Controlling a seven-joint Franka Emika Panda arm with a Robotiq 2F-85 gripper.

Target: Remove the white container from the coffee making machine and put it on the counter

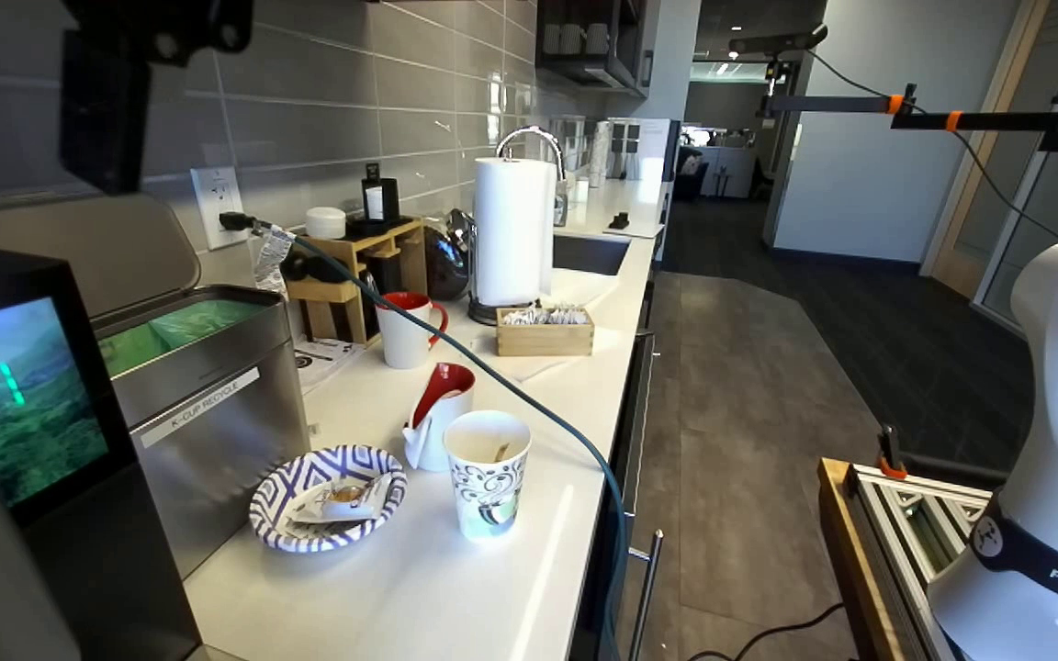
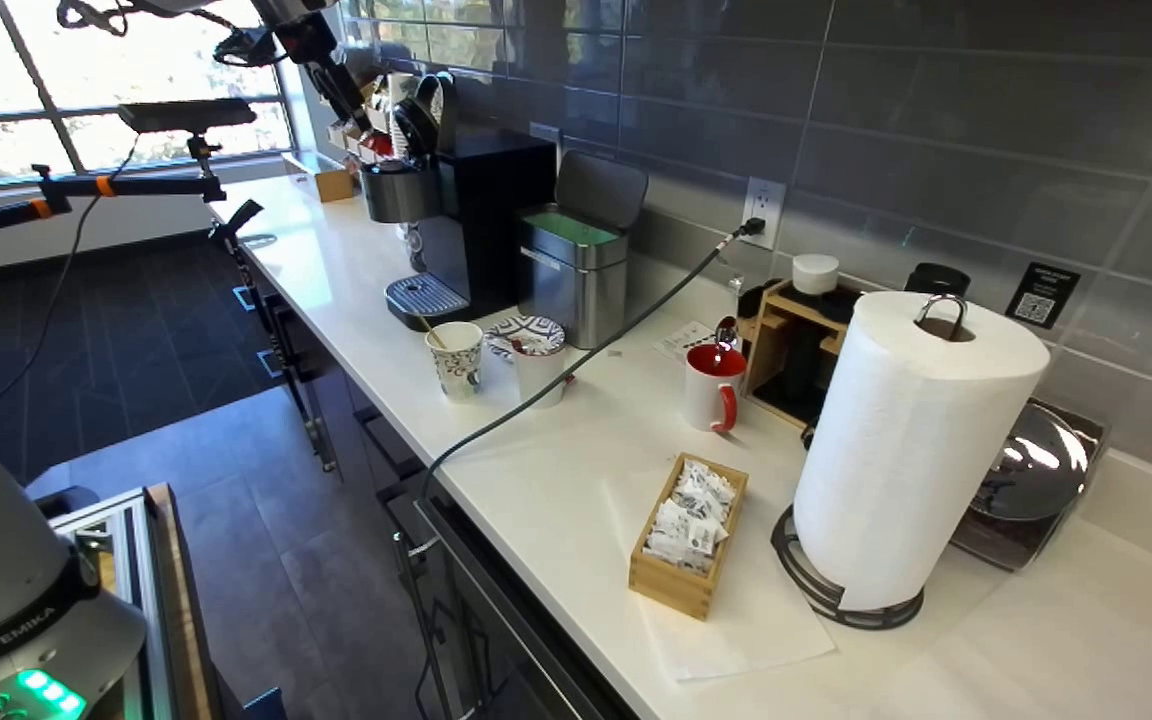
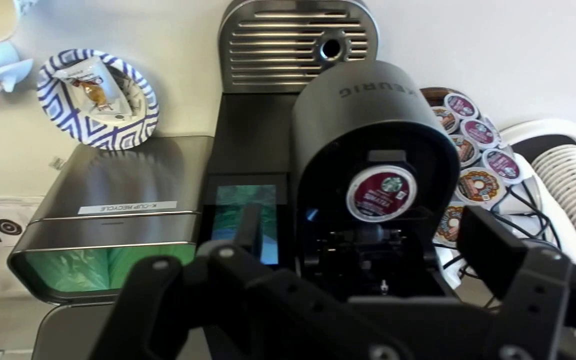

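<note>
Claw [image 3: 368,232] stands near in my wrist view with its fingers [image 3: 490,240] spread wide apart, over the coffee machine [image 3: 253,130]. The white-rimmed pod [image 3: 382,193], maroon lid towards me, sits in the machine's head [image 3: 363,100], seen between the fingers but beyond their tips and apart from them. On the left I have the bin [image 3: 133,185] marked K-CUP RECYCLE, with a patterned bowl [image 3: 145,92] just beyond it; other pods [image 3: 479,185] lie on the right. In an exterior view the counter [image 2: 576,480] runs from near right to far left: I see the machine toward the far left, the claw hanging at its top, and a paper cup [image 2: 461,372] standing nearer, by the front edge. Right of the cup stands a mug [image 2: 704,400] with a red inside, nearer still a box [image 2: 671,587] of packets [image 2: 693,515], and at near right I have the paper towel roll [image 2: 921,450] standing upright.
</note>
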